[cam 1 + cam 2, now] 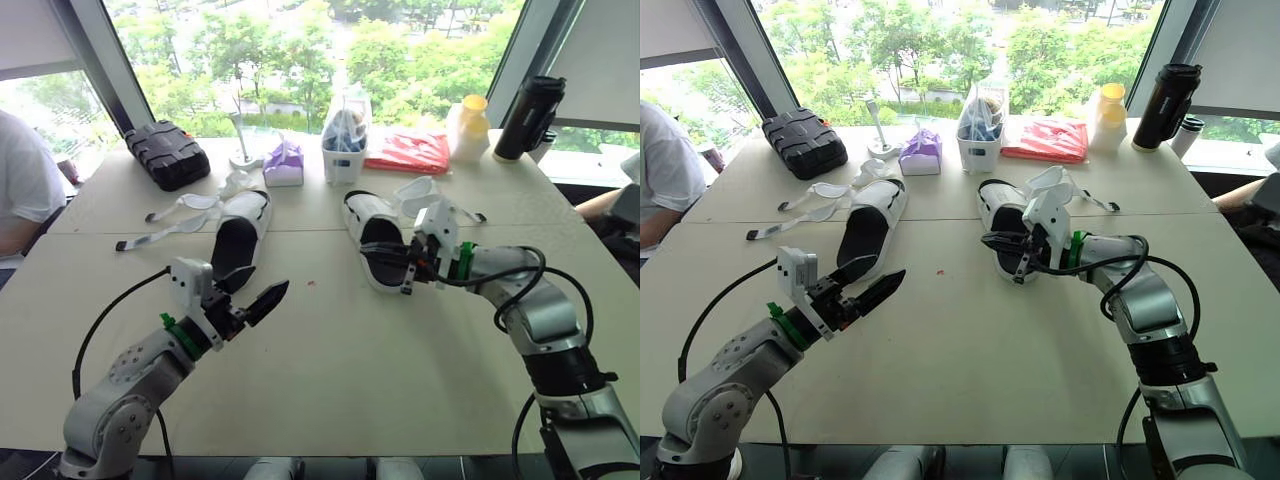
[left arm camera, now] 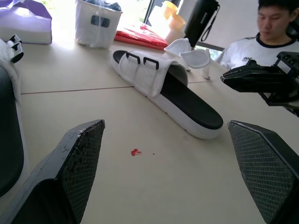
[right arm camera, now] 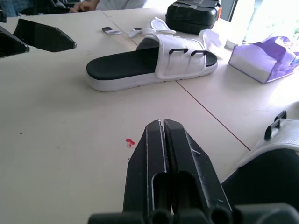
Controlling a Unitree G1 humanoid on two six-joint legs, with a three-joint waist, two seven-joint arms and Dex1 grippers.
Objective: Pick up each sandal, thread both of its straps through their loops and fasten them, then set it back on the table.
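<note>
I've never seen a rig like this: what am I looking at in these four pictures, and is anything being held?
A two-armed humanoid robot stands at a beige table. Two pictures come from its head camera, looking down over the arms; the other two from cameras on each wrist. On the table lie two white sandals with black footbeds, the left sandal and the right sandal, straps unfastened, with a black ridged case and purple tissue pack behind. The left gripper is open, the right gripper shut beside the right sandal. Neither holds anything.

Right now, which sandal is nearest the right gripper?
The right sandal: the right gripper, jaws shut, is right at it, while the left sandal lies well apart, nearer the other arm.
</note>
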